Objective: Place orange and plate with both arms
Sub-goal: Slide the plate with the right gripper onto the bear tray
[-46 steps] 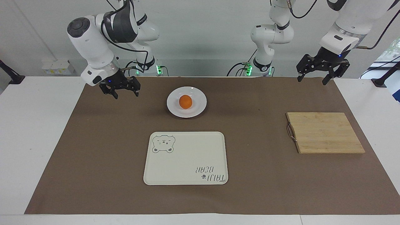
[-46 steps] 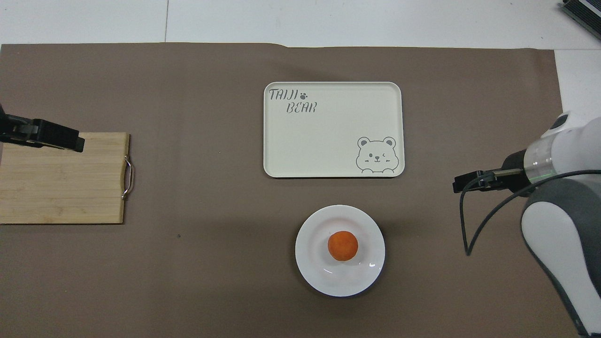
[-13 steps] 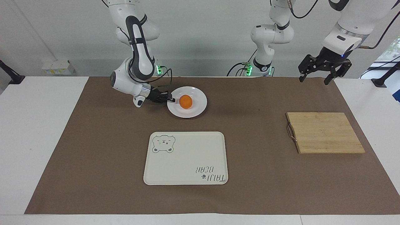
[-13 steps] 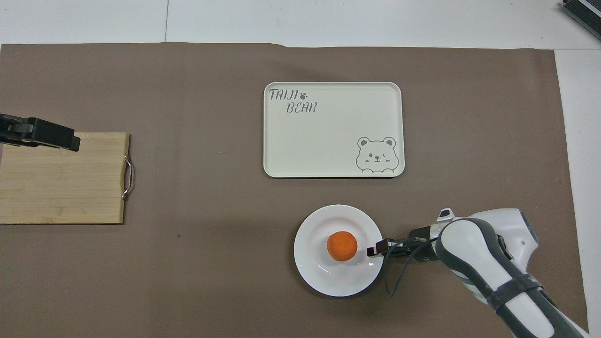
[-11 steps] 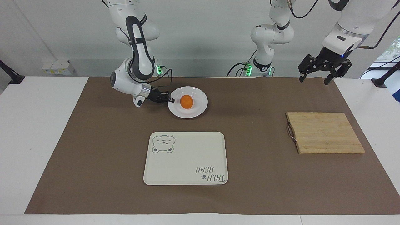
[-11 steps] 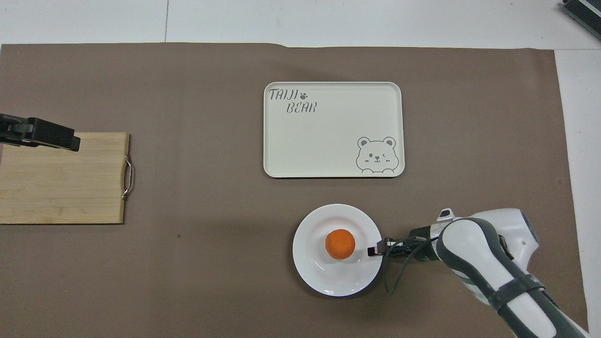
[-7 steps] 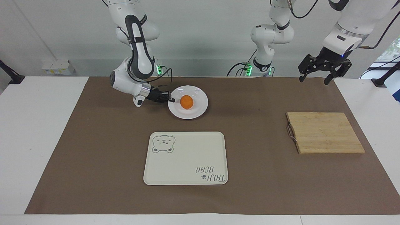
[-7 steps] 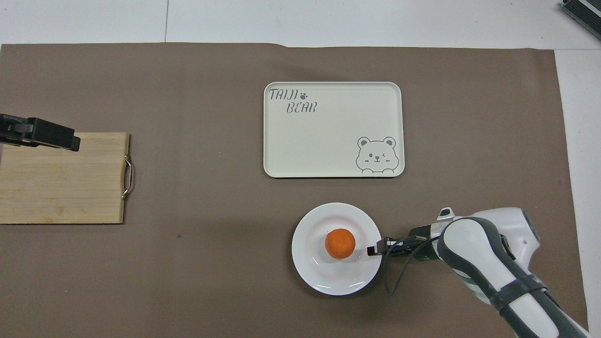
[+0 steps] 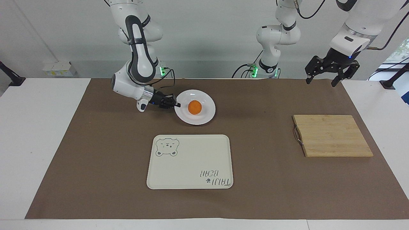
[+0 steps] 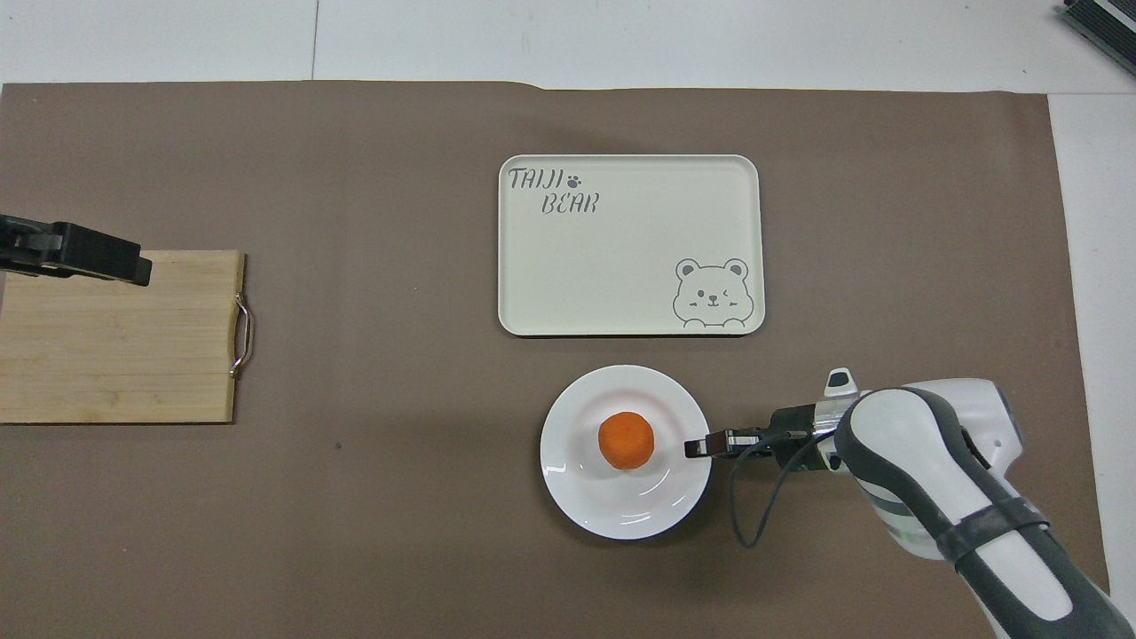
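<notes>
Right pincer (image 9: 176,105) clamps the plate (image 9: 204,116) rim; carry it level so the orange (image 9: 194,107) stays put. Left pincer (image 9: 330,71) waits open.

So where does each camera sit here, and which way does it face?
Facing view: high across the table, facing the robots; both arms in part, right hand shut on the plate, left hand raised, open.
Overhead view: above the robots' end, looking steeply down; right forearm, left hand's tip.
Shared: plate, orange, bear tray, cutting board.
</notes>
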### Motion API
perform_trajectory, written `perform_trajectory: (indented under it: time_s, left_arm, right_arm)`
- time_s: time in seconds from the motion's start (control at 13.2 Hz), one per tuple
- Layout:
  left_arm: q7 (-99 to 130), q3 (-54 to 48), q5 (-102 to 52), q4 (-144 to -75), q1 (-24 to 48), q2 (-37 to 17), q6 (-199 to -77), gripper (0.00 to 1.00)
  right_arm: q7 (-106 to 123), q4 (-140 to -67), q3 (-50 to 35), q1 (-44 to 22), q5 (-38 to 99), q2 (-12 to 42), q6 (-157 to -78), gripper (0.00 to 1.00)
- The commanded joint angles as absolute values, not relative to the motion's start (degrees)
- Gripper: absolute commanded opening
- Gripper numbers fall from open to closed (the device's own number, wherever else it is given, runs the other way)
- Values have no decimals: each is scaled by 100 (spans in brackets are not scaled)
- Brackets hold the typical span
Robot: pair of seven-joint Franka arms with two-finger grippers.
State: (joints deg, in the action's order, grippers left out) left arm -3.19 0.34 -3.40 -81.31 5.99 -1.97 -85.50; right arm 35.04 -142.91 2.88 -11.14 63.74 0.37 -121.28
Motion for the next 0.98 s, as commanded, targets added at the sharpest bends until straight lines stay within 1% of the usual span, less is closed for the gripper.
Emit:
perform_trajectory:
  time_s: [0.0, 0.3, 0.6, 0.91]
  left_arm:
    - [-272, -26, -290, -8068, 519, -167, -8429, 100]
    - [-272, -26, -290, -8068, 519, -167, -8429, 100]
    - [-272, -26, -290, -8068, 519, -167, -8429, 100]
    - [-272, -26, -290, -8068, 519, -176, -8429, 100]
  right_arm:
    - [3998, -14063, 299, -1046, 6872, 184, -11962, 0]
    - [4201, -13528, 299, -836, 6987, 500, -11962, 0]
    - [3755, -12623, 308, -651, 6996, 1010, -11997, 0]
    - [3025, -11525, 334, -563, 6882, 1563, -12067, 0]
